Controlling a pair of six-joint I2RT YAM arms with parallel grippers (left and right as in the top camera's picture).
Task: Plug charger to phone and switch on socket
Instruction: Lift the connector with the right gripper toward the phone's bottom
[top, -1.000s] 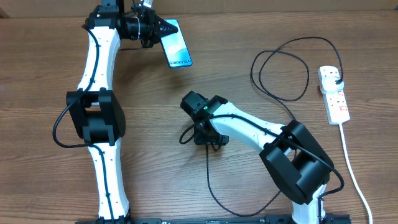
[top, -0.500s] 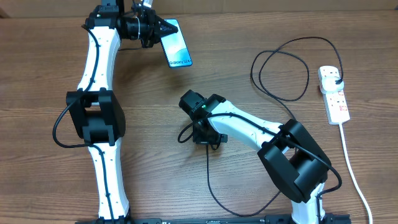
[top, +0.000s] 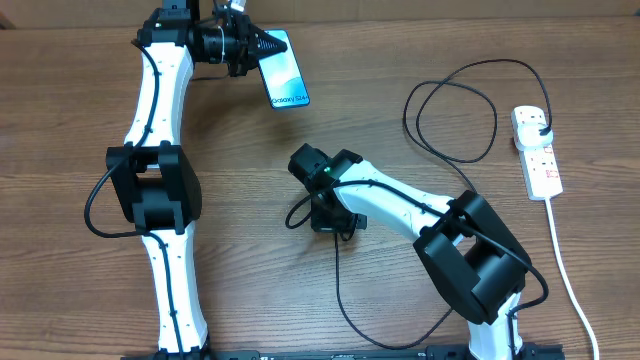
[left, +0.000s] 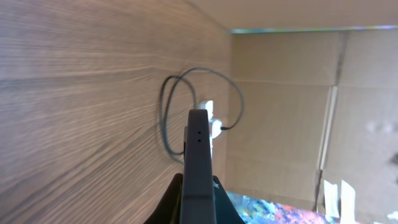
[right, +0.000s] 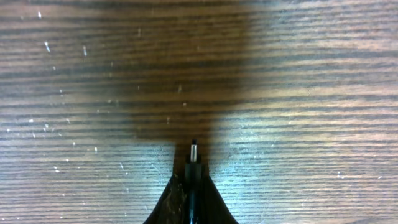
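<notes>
Near the middle of the counter (top: 80, 100) you find the right gripper (top: 333, 220) pointing downward, its jaws closed narrow on the connector end of the charger (top: 405, 113). In the right wrist view the connector tip (right: 193, 152) protrudes just past the jaws, above the wood grain; you cannot tell whether it touches.

From that gripper the thin black cable runs toward the near edge, curves under the right arm, and rises into a wide double loop at the right side. The loop lies between the right arm and the power strip (top: 540, 165). The white plug (top: 541, 123) sits in the outlet at the strip's far end. The white lead (top: 570, 280) leaves the strip's near end and runs toward the near edge.

At the far edge, the left gripper (top: 262, 46) holds the phone (top: 285, 72) by its far end, jaws clamped on it. The lit blue screen faces up, with dark lettering at its near end. The phone is well apart from the connector tip. In the left wrist view you see only its dark edge (left: 199, 168), aimed at the loop and strip, with a cardboard wall (left: 280, 112) behind.
</notes>
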